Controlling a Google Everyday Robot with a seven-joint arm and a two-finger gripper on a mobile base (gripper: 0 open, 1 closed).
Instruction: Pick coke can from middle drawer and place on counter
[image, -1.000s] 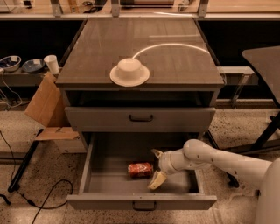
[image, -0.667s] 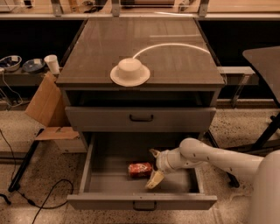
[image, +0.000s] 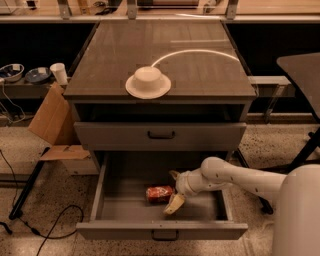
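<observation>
Reaching into the open middle drawer (image: 120, 209), the gripper (image: 174, 190) sits low over the flat grey floor with its two pale fingers (image: 175, 204) spread wide and nothing held between them. The coke can (image: 158, 194) lies on its side just ahead of the fingertips, its nearer end about level with the gap between them; whether a finger touches it cannot be told.

The step in hand looks like closing in for the grasp. To do it well, the gripper should probably slide a little further along the can so the fingers bracket the round body rather than the rim, then close gently. The thin, slightly dented aluminium will give. A smooth cylinder lying on sheet metal may also roll or skid if one finger lands first. The drawer's low walls leave little room beside the gripper, so the lift ought to go straight up.

Behind the gripper, the rounded white arm (image: 235, 177) runs out over the drawer's side wall. Above it, a flat grey drawer front (image: 200, 136) with a dark handle is shut. Higher and farther off, the desk (image: 200, 75), dark, glossy and crossed by a thin white curve, carries an upturned white bowl (image: 148, 81) near its front edge.
</observation>
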